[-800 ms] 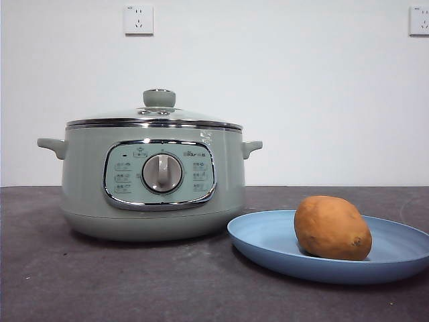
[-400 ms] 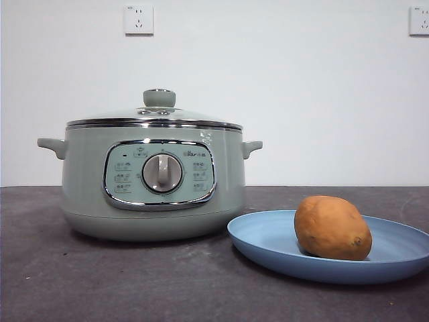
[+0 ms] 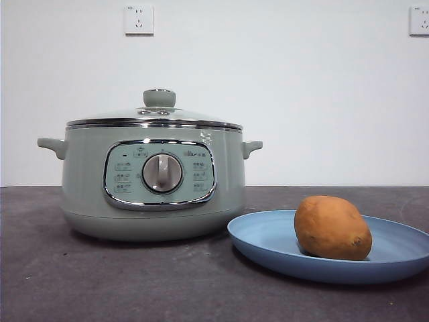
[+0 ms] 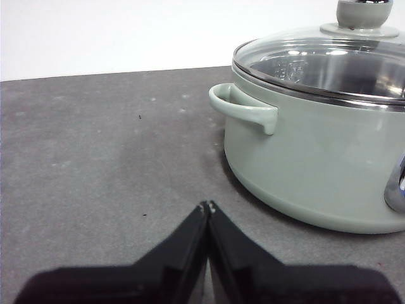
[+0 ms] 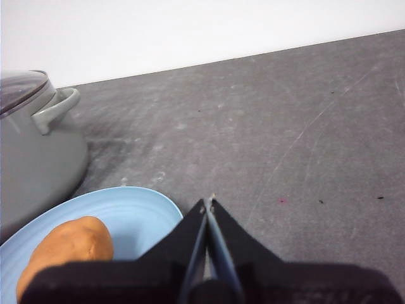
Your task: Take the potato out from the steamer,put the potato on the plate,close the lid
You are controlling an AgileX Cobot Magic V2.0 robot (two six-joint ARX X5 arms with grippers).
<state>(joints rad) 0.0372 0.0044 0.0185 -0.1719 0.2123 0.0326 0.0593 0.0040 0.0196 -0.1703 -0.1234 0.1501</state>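
Observation:
The sage-green steamer (image 3: 153, 181) stands at the left of the front view with its glass lid (image 3: 155, 115) seated on the rim. To its right, the orange-brown potato (image 3: 332, 227) lies on the light-blue plate (image 3: 268, 241). Neither arm shows in the front view. My left gripper (image 4: 207, 206) is shut and empty, low over the table beside the steamer (image 4: 316, 164), short of its side handle (image 4: 243, 111). My right gripper (image 5: 208, 202) is shut and empty, beside the plate (image 5: 133, 212) that carries the potato (image 5: 66, 250).
The dark grey tabletop (image 3: 134, 282) runs to a white wall with two sockets (image 3: 139, 19). The steamer's other handle (image 5: 57, 107) shows in the right wrist view. Bare table lies beyond both grippers.

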